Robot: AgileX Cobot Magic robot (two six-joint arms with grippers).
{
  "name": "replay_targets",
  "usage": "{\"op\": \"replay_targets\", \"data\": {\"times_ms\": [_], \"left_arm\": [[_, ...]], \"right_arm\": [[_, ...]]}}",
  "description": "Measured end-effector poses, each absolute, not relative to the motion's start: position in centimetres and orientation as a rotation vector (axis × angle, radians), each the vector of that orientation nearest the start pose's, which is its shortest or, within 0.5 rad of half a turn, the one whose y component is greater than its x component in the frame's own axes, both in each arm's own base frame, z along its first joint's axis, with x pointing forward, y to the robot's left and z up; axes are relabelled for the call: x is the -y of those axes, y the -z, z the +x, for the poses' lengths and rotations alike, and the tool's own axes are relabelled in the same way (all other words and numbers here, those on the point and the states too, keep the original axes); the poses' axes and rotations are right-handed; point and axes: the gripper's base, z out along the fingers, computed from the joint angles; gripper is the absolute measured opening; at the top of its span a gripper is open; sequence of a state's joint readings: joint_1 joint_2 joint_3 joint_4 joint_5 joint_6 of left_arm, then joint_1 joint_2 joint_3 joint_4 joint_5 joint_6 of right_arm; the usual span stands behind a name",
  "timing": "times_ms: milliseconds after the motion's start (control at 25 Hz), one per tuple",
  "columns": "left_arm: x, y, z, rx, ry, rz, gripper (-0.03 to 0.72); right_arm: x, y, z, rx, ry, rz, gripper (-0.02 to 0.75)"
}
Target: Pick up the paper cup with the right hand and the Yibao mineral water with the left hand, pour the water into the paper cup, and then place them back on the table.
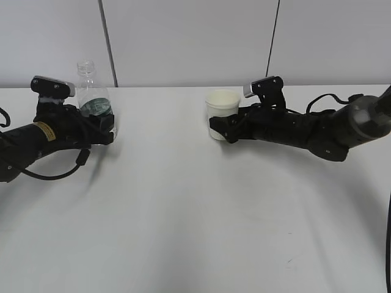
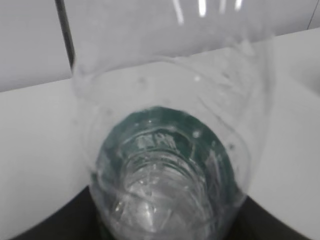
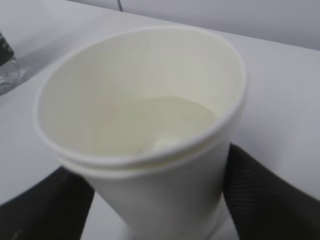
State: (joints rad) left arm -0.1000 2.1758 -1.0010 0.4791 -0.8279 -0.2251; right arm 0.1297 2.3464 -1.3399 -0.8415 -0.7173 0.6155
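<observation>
The Yibao mineral water [image 1: 91, 91], a clear capless bottle with a dark green label, stands upright at the far left of the table [image 1: 195, 213]. My left gripper [image 1: 101, 124] is closed round its lower body. In the left wrist view the bottle [image 2: 165, 150] fills the frame with a black finger pressed against each side. The paper cup [image 1: 222, 111] stands upright right of centre, and my right gripper [image 1: 223, 129] holds its lower half. In the right wrist view the cup [image 3: 150, 100] sits between both fingers [image 3: 260, 190]. I cannot tell whether the cup holds water.
A grey wall with two dark vertical seams runs behind the table's far edge. A small dark scuff [image 1: 289, 261] marks the tabletop at the front right. The bottle's base also shows in the right wrist view [image 3: 5, 65].
</observation>
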Motion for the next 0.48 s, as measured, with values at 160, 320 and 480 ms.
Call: {"op": "replay_targets", "data": {"times_ms": [160,320,480], "left_arm": [[7.16,-9.45,40.45,-1.833,0.318,0.433,0.339],[7.16,-9.45,40.45,-1.833,0.318,0.433,0.339],[7.15,-9.45,40.45,-1.833,0.318,0.432,0.339]], "right_arm": [[-10.53,-8.15,45.81,-1.870,-0.545,-0.534,0.645],[-10.56,-8.12,45.77,-1.873,-0.548,-0.539,0.650],[-10.58,-8.10,45.74,-1.875,-0.552,-0.542,0.650]]}}
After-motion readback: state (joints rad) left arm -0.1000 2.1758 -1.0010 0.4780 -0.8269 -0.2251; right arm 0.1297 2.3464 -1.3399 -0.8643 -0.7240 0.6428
